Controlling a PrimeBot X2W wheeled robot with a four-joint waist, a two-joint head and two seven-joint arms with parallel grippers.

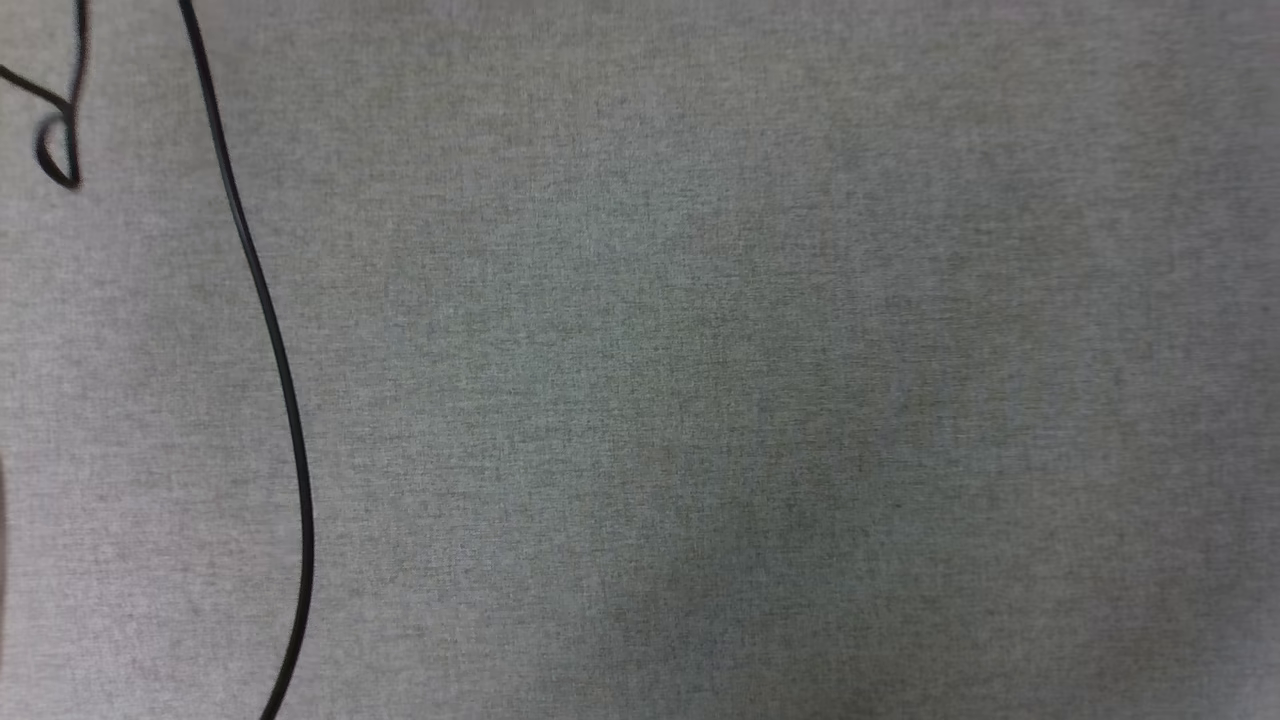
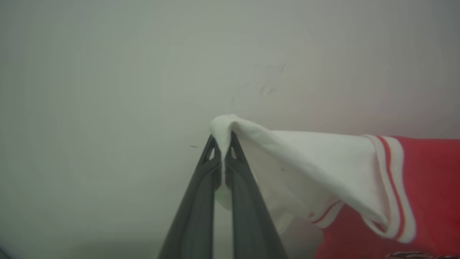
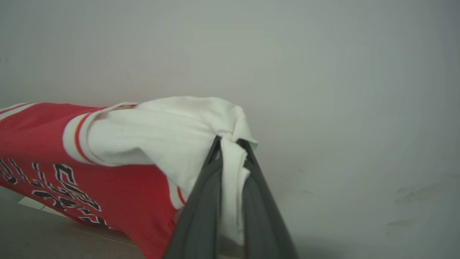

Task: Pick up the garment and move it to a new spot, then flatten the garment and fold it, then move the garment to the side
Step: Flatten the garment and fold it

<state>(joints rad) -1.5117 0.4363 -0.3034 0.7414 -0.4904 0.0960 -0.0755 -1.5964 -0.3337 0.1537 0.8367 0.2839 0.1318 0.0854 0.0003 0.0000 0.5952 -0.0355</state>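
The garment (image 2: 427, 187) is a red shirt with white short sleeves and red-and-white striped trim. My left gripper (image 2: 222, 142) is shut on a bunched fold of one white sleeve (image 2: 316, 162), and the shirt stretches away to the right, held up in the air in front of a pale wall. My right gripper (image 3: 230, 144) is shut on the other white sleeve (image 3: 161, 133), the garment (image 3: 125, 187) hanging to its left with dark white-outlined lettering (image 3: 54, 187) across the red chest.
The head view looks down on grey carpet (image 1: 700, 400) with a black cable (image 1: 270, 330) curving down its left side. A pale wall (image 3: 323, 72) rises behind the shirt, and a strip of floor (image 3: 54, 237) shows at the lower left of the right wrist view.
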